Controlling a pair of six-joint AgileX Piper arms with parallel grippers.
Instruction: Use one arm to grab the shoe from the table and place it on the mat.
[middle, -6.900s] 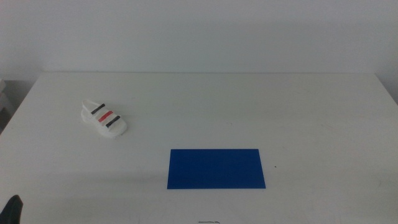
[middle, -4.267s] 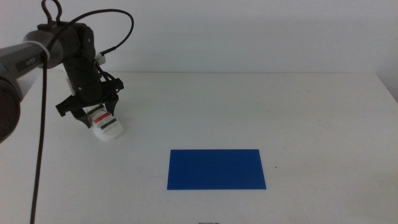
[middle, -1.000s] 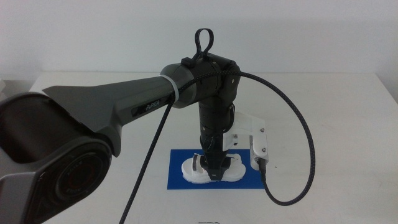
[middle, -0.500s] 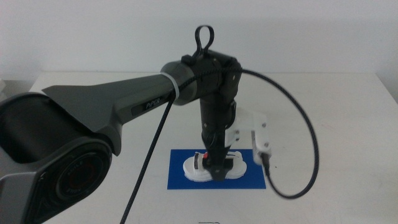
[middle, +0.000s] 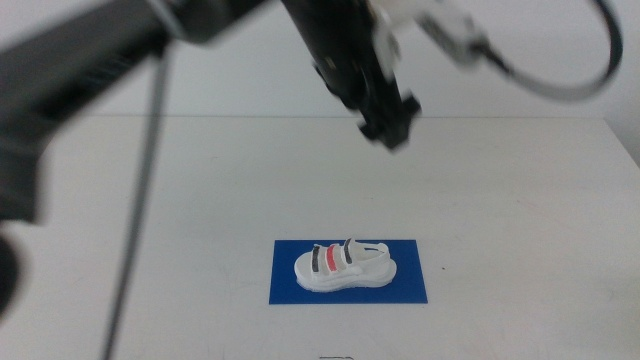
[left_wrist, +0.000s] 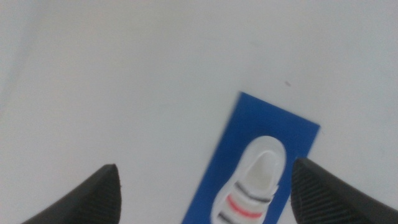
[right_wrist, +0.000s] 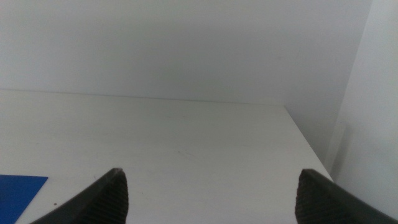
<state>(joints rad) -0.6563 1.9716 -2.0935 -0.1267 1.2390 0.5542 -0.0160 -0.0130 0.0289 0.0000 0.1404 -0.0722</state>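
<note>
The white shoe (middle: 343, 266) with black and red straps lies on its sole on the dark blue mat (middle: 405, 290), on the white table (middle: 150, 200). The left arm (middle: 340, 50) is blurred and raised high. Its gripper (middle: 390, 128) hangs well above and behind the shoe, apart from it. In the left wrist view the left gripper (left_wrist: 205, 168) is open and empty, with the shoe (left_wrist: 256, 186) and the mat (left_wrist: 273, 121) far below. The right gripper (right_wrist: 208, 174) is open and empty over the table; it is outside the middle view.
The right wrist view shows a corner of the mat (right_wrist: 18, 190), the table's far edge (right_wrist: 186, 101) and a white wall behind it. A small dark speck (middle: 444, 268) lies on the table right of the mat.
The left gripper has opened, let go of the shoe and risen up and back from the mat. The shoe stays on the mat.
</note>
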